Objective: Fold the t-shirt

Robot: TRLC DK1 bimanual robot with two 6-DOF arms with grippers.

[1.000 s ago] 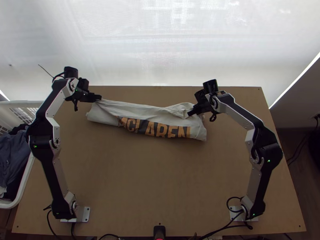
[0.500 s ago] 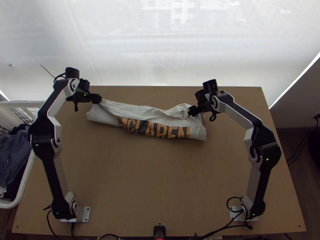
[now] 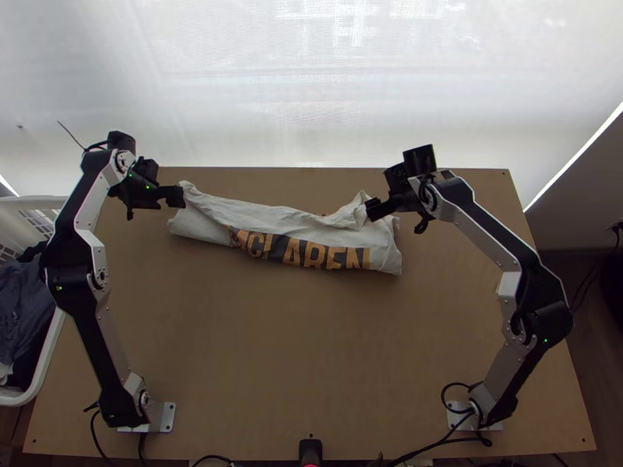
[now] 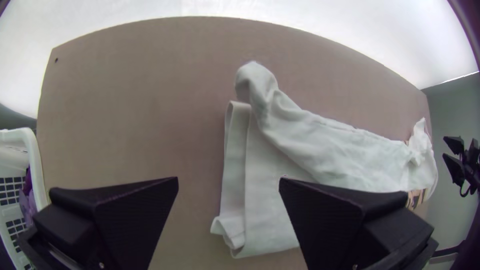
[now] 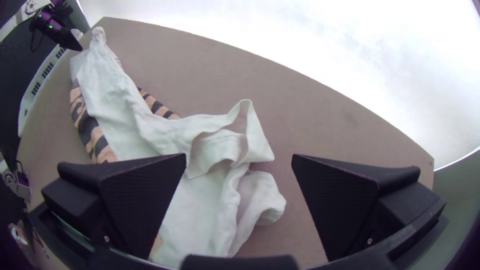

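- Stretches brown worktop (image 3: 311,350) out to white backdrop (image 3: 234,101).
- Has white basket (image 3: 47,354) at left.
- Holds left end effector (image 3: 177,196) and right end effector (image 3: 375,208) spread near t-shirt (image 3: 280,222).

Smooth, matt wooden tabletop (image 3: 311,350), centre of the top view; creased, matt cloth T-shirt (image 3: 288,222), upper centre; smooth plastic basket (image 3: 48,346), left edge; metallic arm link (image 3: 95,198), upper left. Right wrist view, bottom: matt, finely ribbed fingers (image 5: 142,200).
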